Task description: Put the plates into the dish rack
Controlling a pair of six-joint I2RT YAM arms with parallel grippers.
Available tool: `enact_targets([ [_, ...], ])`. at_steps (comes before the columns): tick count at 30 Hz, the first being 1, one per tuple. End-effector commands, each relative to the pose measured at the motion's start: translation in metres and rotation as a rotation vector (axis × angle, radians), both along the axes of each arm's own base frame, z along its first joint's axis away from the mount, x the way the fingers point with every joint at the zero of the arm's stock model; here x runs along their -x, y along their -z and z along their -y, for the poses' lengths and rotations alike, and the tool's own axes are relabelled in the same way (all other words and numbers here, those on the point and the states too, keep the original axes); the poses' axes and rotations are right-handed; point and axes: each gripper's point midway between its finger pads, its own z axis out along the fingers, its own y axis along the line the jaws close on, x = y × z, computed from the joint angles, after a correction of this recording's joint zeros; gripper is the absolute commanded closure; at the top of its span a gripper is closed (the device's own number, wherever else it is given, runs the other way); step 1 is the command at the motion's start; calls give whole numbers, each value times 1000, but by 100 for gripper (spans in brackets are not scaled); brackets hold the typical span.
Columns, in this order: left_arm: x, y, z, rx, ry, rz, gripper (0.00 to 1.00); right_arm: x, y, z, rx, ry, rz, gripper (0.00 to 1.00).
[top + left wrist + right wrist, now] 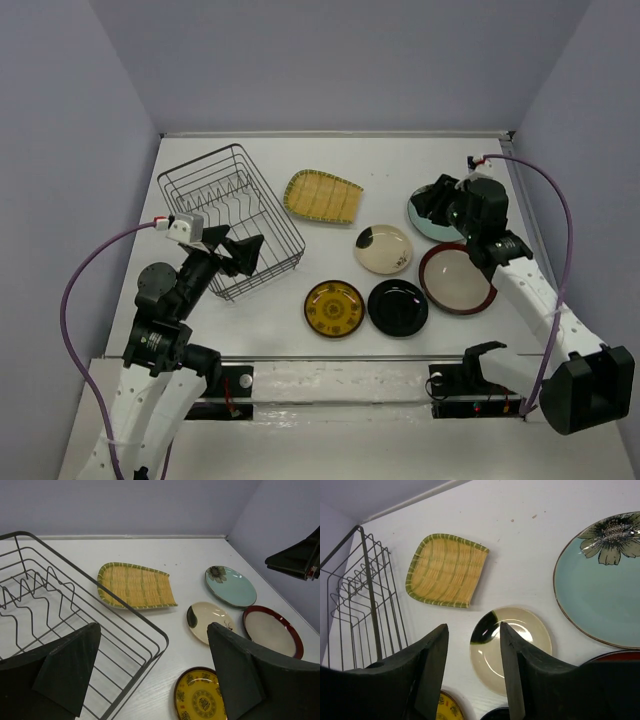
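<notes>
Right gripper [441,204], top view: part-open, empty, over the pale teal flowered plate [424,222]; thin dark wire dish rack [228,215] well to its left.
Left gripper [247,252], top view: beside the rack's near corner.
Left wrist view: jaws wide, empty.
Right wrist view: fingers frame the cream dark-patched plate [512,645]; teal plate lies right.

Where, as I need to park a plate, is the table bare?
Bare: the far strip behind the dish rack and ribbed yellow plate; the near strip before the patterned yellow plate and black plate. Crowded: right, around the red-rimmed plate.
</notes>
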Motion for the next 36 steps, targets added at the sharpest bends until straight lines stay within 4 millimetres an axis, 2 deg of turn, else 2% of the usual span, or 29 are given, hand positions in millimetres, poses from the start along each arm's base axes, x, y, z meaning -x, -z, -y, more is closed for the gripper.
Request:
enact_targets([
  [1,4,-27,4,11,33,76,1,-31,-34,5,-53,10,74,46],
  [2,4,-27,4,10,31,79,1,-37,-32,6,-62,8,63,45],
  [3,5,-27,4,12,33,77,1,-46,-19,3,-80,-23,22,45],
  [5,5,-33,4,21,35,101,1,-64,-22,13,-128,-23,37,44],
  [7,7,-36,8,28,53,109,1,-74,-13,10,-149,-42,5,43],
  [8,8,-36,11,39,67,110,1,-88,-4,7,-152,-48,-5,42],
  [14,12,-41,22,63,132,131,1,-116,18,8,-171,-36,-43,39],
  [15,14,-41,25,61,148,130,1,-123,34,11,-173,-26,-79,38],
  [16,14,-41,26,61,156,129,1,-127,40,10,-175,-28,-89,38],
  [17,15,-40,28,64,166,129,1,-136,56,5,-195,-44,-117,35],
  [19,15,-40,28,66,166,129,1,-140,57,1,-216,-59,-115,34],
  [20,14,-40,27,66,162,128,1,-145,76,-2,-229,-66,-152,34],
  [22,14,-41,26,67,154,126,1,-152,80,-12,-277,-110,-152,32],
  [23,13,-40,25,67,148,122,1,-154,85,-16,-299,-131,-161,32],
  [24,11,-39,24,66,134,119,1,-154,101,-25,-332,-180,-196,32],
  [25,11,-39,24,66,135,118,1,-159,96,-30,-372,-200,-177,32],
  [27,10,-37,24,64,135,110,1,-161,111,-43,-415,-246,-202,32],
  [29,10,-36,25,62,140,107,1,-165,113,-60,-412,-283,-209,32],
  [30,10,-36,26,62,141,107,1,-163,127,-72,-399,-303,-244,32],
  [31,10,-36,26,62,141,106,1,-167,131,-72,-394,-299,-249,32],
  [33,9,-36,25,60,139,102,1,-172,129,-90,-384,-326,-244,32],
  [34,9,-35,25,58,139,101,1,-175,133,-95,-383,-328,-253,32],
  [35,9,-35,26,58,139,100,1,-175,145,-101,-383,-327,-283,32],
  [36,8,-35,24,58,132,98,1,-179,143,-112,-382,-337,-276,32],
])
